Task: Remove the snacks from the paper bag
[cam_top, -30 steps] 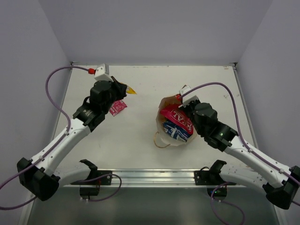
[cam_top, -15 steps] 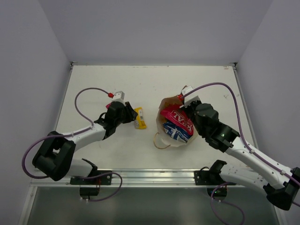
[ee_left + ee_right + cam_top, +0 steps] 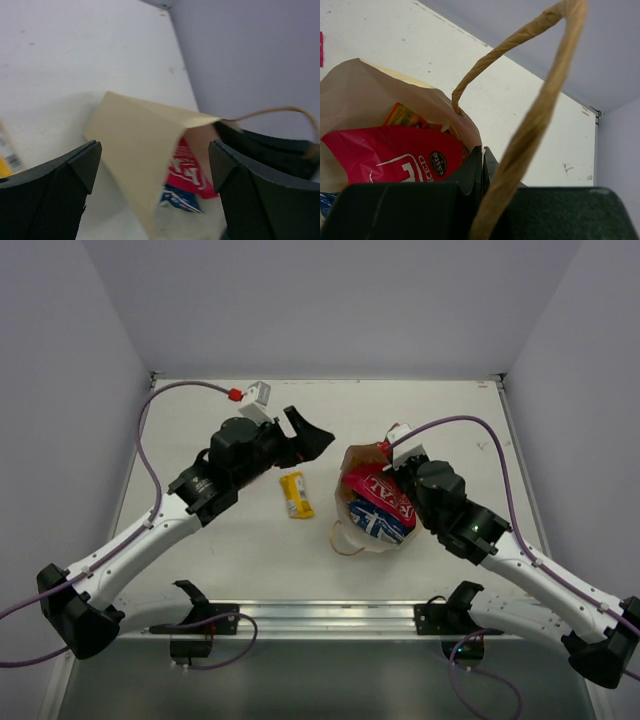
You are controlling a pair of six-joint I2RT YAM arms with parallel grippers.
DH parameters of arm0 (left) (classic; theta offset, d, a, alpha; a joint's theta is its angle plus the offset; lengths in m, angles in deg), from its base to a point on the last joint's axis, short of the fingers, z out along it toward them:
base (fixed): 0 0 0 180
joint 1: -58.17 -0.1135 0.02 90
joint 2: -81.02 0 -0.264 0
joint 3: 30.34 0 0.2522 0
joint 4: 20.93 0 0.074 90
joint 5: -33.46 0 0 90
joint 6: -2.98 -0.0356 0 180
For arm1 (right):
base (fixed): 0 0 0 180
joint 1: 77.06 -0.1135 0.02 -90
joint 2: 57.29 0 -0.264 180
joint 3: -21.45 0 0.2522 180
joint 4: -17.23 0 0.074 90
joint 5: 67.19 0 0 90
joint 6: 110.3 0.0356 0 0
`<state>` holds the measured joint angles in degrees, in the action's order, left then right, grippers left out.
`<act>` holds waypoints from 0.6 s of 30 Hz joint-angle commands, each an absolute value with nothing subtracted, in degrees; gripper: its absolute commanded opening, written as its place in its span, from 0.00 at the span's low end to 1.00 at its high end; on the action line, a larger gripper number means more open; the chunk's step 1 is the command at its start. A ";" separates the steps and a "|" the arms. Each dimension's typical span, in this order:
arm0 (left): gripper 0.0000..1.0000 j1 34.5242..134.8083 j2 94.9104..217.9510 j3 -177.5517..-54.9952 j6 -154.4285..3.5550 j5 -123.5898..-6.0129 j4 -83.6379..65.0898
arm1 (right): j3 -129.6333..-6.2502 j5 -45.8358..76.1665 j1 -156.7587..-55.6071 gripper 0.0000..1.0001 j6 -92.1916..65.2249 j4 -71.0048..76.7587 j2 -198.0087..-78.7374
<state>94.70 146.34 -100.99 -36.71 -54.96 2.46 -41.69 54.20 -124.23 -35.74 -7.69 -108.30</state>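
Lifted up and away from the yellow bar (image 3: 295, 494) with the left gripper (image 3: 312, 440), now spread wide, holding nothing, facing the paper bag (image 3: 342, 495) right of centre. Bar lying flat on the table (image 3: 240, 540) at centre frame, just left of the bag. Pinched shut on the bag's right rim with the right gripper (image 3: 482, 160). Red pouch (image 3: 378, 492) and blue chip bag (image 3: 375, 523) inside the bag.

A robotics lab cell: white table (image 3: 420, 405) walled by plain grey panels (image 3: 330, 300), arms (image 3: 150, 530) bolted to a metal rail (image 3: 320, 612).
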 commanded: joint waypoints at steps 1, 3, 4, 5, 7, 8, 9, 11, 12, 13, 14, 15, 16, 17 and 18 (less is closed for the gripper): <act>0.93 103.06 148.59 -113.06 -34.46 -53.38 7.42 | -44.34 54.27 -124.08 0.00 -34.80 -6.64 -108.35; 0.93 106.93 150.36 -115.46 -33.14 -53.29 7.25 | -44.25 54.71 -124.08 0.00 -34.71 -6.28 -108.53; 0.93 108.51 151.94 -116.43 -32.70 -51.55 7.24 | -44.43 54.71 -124.16 0.00 -34.54 -6.28 -108.71; 0.93 111.31 152.65 -117.92 -32.53 -50.49 7.24 | -44.60 54.71 -124.08 0.00 -34.10 -6.54 -109.14; 0.93 113.79 154.40 -118.89 -31.39 -47.50 7.24 | -45.13 54.62 -124.08 0.00 -33.66 -7.07 -109.59; 0.92 115.98 154.76 -118.99 -30.60 -46.44 7.16 | -45.13 54.80 -124.16 0.00 -33.31 -7.16 -109.85; 0.92 116.96 155.03 -118.90 -28.68 -44.69 7.16 | -45.13 55.06 -124.08 0.00 -33.13 -7.08 -109.94; 0.90 120.46 155.29 -117.85 -27.26 -42.40 6.54 | -45.04 55.50 -124.08 0.00 -33.13 -6.99 -109.85; 0.90 121.61 155.29 -117.41 -25.95 -39.78 6.54 | -45.04 56.11 -124.08 0.00 -33.04 -6.73 -109.85; 0.90 122.67 155.21 -116.45 -25.41 -38.62 6.45 | -45.04 56.38 -124.08 0.00 -33.13 -6.72 -109.76; 0.90 124.33 155.12 -115.83 -24.71 -37.65 6.54 | -45.13 56.47 -124.08 0.00 -33.13 -6.72 -109.85; 0.90 124.96 155.12 -115.04 -23.05 -36.34 6.63 | -45.22 56.73 -124.08 0.00 -33.13 -6.72 -109.68; 0.90 125.49 155.20 -113.29 -22.08 -35.72 6.54 | -45.13 57.17 -124.08 0.00 -33.04 -6.64 -109.68; 0.90 125.93 155.38 -112.58 -21.28 -35.28 6.63 | -45.13 57.35 -124.08 0.00 -33.04 -6.64 -109.50; 0.90 126.02 155.64 -111.79 -19.45 -35.10 6.72 | -45.13 57.70 -124.08 0.00 -32.96 -6.55 -109.59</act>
<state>124.86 155.70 -114.41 -24.82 -40.01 5.67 -42.52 55.49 -123.97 -34.17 -8.93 -109.83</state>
